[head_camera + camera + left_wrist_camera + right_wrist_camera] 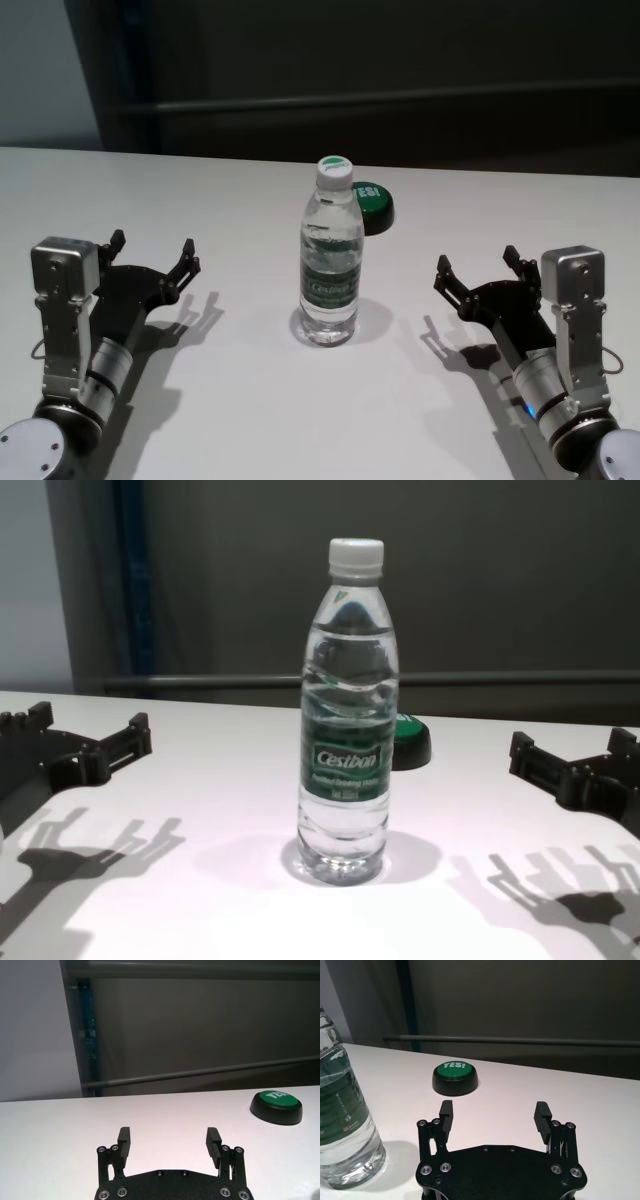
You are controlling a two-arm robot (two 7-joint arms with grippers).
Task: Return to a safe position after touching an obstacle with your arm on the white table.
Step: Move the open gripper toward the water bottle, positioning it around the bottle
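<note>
The Cestbon water bottle (331, 255) is the obstacle, but start at the left: the left gripper (155, 253) hovers over the white desk (230, 400) toward its left edge, fingers spread wide and holding nothing, well apart from the bottle. Midway between the desk's left and right edges the bottle stands upright, clear plastic with a white screw cap (356, 557) and a green label (346, 763) reading "Cestbon" in white. Just behind it toward the far edge sits a low black button (455, 1078) whose green top reads "YES!". Toward the right edge the right gripper (478, 268) hangs above the desk, also spread wide and empty, clear of the bottle.
</note>
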